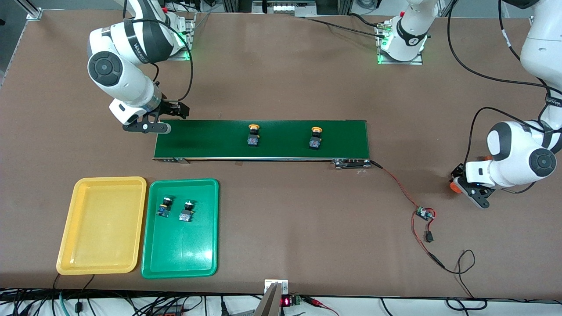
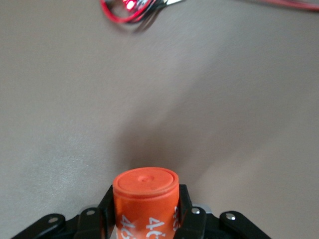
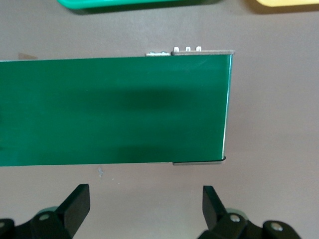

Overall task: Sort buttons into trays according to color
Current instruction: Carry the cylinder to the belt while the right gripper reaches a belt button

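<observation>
Although the front view hides most of it under the left arm's wrist, the orange cylinder (image 2: 145,199) shows plainly in the left wrist view, on its side, with a finger (image 2: 105,211) pressed to each side. White printing on its wall is cut off at the frame edge and cannot be read whole. The left gripper (image 1: 461,186) pinches this cylinder low at the table (image 1: 281,87), at the left arm's end, near a small circuit board (image 1: 424,213) with red and black wires. The forearm lies nearly level, wrist bent down.

The right gripper (image 1: 169,117) hangs over the conveyor belt (image 1: 210,140) at its end toward the right arm, fingers (image 3: 75,205) spread wide with nothing between them. That arm moves slowly, elbow raised, wrist pointing down.

On the belt stand two yellow-orange buttons: one (image 1: 253,134) near the middle, the other (image 1: 315,137) toward the left arm's end. Two green buttons (image 1: 164,206) (image 1: 187,211) lie side by side in the green tray (image 1: 180,263), in the half nearer the belt; their cap colour is hard to make out. The yellow tray (image 1: 101,245) sits just beside the green one, toward the right arm's end. Both trays lie nearer the front camera than the belt.
</observation>
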`<control>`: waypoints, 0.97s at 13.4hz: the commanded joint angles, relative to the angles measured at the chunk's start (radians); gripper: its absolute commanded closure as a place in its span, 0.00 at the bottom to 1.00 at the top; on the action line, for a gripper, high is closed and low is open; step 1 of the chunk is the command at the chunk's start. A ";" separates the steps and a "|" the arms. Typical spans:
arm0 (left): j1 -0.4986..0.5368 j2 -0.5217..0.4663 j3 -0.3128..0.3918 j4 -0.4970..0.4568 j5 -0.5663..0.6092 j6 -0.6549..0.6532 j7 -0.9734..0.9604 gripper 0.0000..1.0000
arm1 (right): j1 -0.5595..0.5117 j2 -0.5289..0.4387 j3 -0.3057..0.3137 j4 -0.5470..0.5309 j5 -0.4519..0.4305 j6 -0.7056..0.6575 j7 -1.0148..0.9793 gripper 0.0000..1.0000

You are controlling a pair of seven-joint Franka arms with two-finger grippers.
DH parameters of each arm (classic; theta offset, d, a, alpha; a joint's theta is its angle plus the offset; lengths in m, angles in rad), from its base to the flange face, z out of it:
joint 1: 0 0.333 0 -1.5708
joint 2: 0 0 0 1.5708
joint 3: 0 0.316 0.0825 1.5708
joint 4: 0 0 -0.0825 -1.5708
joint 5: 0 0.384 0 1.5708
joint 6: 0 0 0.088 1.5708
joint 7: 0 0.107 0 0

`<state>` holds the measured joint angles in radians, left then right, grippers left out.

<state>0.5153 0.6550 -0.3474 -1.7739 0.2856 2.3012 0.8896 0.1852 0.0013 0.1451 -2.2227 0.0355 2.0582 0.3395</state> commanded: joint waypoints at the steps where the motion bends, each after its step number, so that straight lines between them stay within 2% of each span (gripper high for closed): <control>1: -0.073 -0.141 -0.013 -0.077 0.010 -0.054 -0.003 1.00 | 0.002 -0.032 0.001 -0.041 0.027 0.022 0.015 0.00; 4: -0.156 -0.236 -0.079 -0.166 0.012 -0.059 0.002 1.00 | 0.023 -0.012 0.001 -0.041 0.035 0.048 0.061 0.00; 9: -0.173 -0.288 -0.323 -0.245 -0.006 -0.072 0.006 1.00 | 0.117 0.058 0.001 -0.026 0.034 0.121 0.281 0.00; 11: -0.192 -0.291 -0.413 -0.248 -0.006 -0.092 0.002 1.00 | 0.147 0.087 0.001 -0.008 0.032 0.144 0.286 0.00; 13: -0.228 -0.267 -0.423 -0.251 -0.013 -0.071 -0.011 0.99 | 0.171 0.124 0.001 0.041 0.032 0.135 0.289 0.00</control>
<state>0.3027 0.4000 -0.7601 -2.0029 0.2850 2.2257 0.8728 0.3322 0.0908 0.1488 -2.2321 0.0572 2.1967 0.6148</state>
